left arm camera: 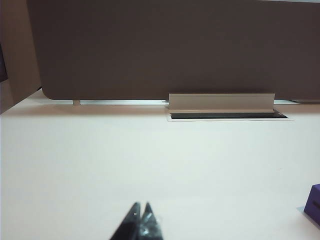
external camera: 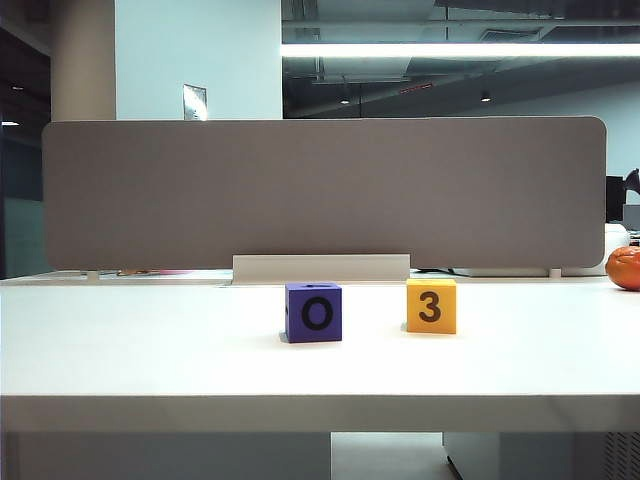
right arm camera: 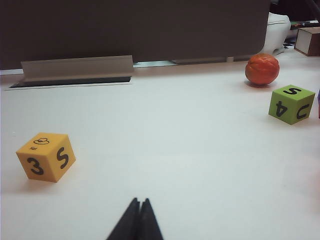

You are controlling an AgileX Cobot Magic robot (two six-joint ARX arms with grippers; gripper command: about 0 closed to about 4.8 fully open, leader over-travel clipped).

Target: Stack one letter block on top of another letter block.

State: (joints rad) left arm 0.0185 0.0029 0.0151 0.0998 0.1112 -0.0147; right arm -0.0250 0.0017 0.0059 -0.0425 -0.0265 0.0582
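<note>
Our left gripper (left arm camera: pixel 141 220) has its black fingertips pressed together with nothing between them, hovering low over bare white table (left arm camera: pixel 100 165). Our right gripper (right arm camera: pixel 136 220) is the same: tips meeting in a point, empty. Neither arm shows in the exterior view, so both sit back from the blocks.

From the left claw, the purple "O" block (external camera: pixel 313 312) lies ahead and off toward the middle of the table; only its corner (left arm camera: pixel 314 204) peeks in at the edge of the left wrist view. From the right claw, the yellow "3" block (right arm camera: pixel 46 156) sits ahead and toward the middle as well, with an "S" on its neighbouring face. In the exterior view the two cubes stand near each other but apart, purple on the left, yellow on the right and a little further back.

We judge the left arm nearer the purple cube, so it should open, reach and lift it onto the yellow one. A green lettered block (right arm camera: pixel 292 104) and an orange ball (right arm camera: pixel 262 69) lie well away on the right.
</note>
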